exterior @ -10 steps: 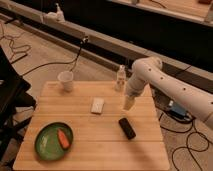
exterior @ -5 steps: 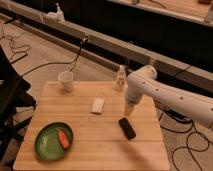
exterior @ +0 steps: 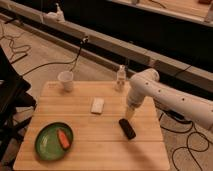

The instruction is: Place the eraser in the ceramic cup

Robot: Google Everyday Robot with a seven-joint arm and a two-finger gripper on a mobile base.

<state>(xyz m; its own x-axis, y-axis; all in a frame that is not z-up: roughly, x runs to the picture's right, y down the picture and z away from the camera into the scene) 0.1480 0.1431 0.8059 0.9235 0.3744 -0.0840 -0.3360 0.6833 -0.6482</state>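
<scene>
Jaws' spread I can't make out; my gripper point(exterior: 130, 113) hangs close by the far end of the eraser point(exterior: 127, 129) lying on the tabletop point(exterior: 100, 145), the cup point(exterior: 65, 80) well apart at the far-left corner.

We count: 1 eraser point(exterior: 127, 128) | 1 ceramic cup point(exterior: 65, 80) | 1 small clear bottle point(exterior: 120, 79) | 1 flat white block point(exterior: 97, 105) | 1 green plate point(exterior: 44, 146) | 1 orange piece point(exterior: 63, 139) on it | 1 wooden table point(exterior: 100, 142) | 1 gripper point(exterior: 130, 114), over the table between bottle and eraser.
</scene>
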